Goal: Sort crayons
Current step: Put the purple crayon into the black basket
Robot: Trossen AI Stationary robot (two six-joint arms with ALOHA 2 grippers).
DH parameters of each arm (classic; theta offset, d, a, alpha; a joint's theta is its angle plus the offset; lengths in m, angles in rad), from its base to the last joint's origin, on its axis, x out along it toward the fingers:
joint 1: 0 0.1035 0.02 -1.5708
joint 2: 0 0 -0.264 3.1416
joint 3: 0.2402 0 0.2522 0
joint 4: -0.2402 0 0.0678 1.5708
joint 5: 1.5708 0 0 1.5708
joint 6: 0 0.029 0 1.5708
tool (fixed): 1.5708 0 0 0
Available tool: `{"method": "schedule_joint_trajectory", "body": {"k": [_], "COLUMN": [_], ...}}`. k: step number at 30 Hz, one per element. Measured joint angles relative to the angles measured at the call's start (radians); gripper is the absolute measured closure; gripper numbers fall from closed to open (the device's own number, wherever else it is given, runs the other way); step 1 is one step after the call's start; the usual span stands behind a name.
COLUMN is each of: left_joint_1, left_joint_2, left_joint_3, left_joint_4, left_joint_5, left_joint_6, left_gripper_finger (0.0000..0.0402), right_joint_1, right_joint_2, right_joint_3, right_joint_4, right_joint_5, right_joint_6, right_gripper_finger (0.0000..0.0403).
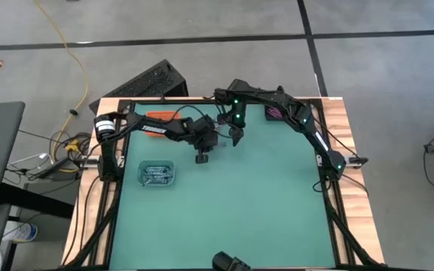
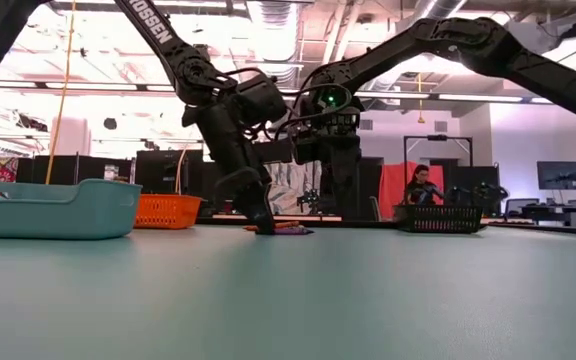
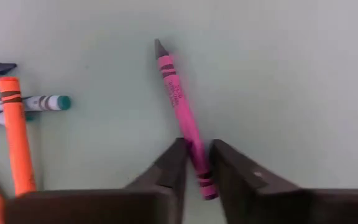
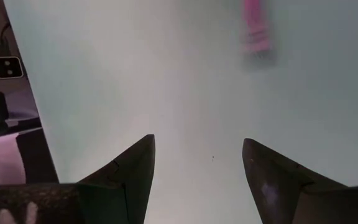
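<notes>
A pink crayon is being grasped by the left gripper: in the left wrist view the jaws are seen pressed against the crayon's lower end on both sides, while the crayon lies flat on the green desk. The pick-up step is judged to be in hand, with the lift not yet made. Beside it, an orange crayon and a few pale-wrapped crayons are seen lying on the desk, still to be sorted.

The right gripper is held close over the desk near the left one, at the far middle of the desk, its jaws spread wide with nothing between them; a blurred pink crayon end is seen ahead of it.

A pale blue tray with several crayons in it stands on the left side of the desk, an orange tray at the far left edge, and a dark tray at the far right.

Next, a straight lift is likely called for, then a carry to whichever tray takes this colour; which one cannot be told. Since the crayon is held near one end, it may swing or slip.
</notes>
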Motion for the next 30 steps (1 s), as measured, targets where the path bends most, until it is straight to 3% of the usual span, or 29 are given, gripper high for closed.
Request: {"method": "schedule_joint_trajectory", "body": {"k": [3, 15, 22, 30], "left_joint_1": [0.000, -0.036, -0.060, -0.061], "left_joint_2": [0.001, -0.042, -0.216, -0.497], "left_joint_3": [-0.001, -0.005, -0.006, -0.005], "left_joint_4": [-0.021, -0.020, -0.032, 0.027], "left_joint_5": [0.011, -0.086, -0.204, -0.206], "left_joint_6": [0.010, 0.045, 0.071, 0.080], "left_gripper_finger": [0.0388, 0.0400, 0.0401, 0.0401], "right_joint_1": [0.002, 0.001, -0.035, -0.087], "right_joint_2": [0.000, -0.049, -0.231, -0.469], "right_joint_3": [0.000, 0.000, 0.000, 0.000], "right_joint_4": [-0.001, -0.003, 0.070, 0.247], "right_joint_5": [0.002, 0.050, 0.134, 0.116], "right_joint_6": [0.008, 0.028, 0.044, 0.053], "right_gripper_finger": [0.0163, 0.0163, 0.0163, 0.0163]}}
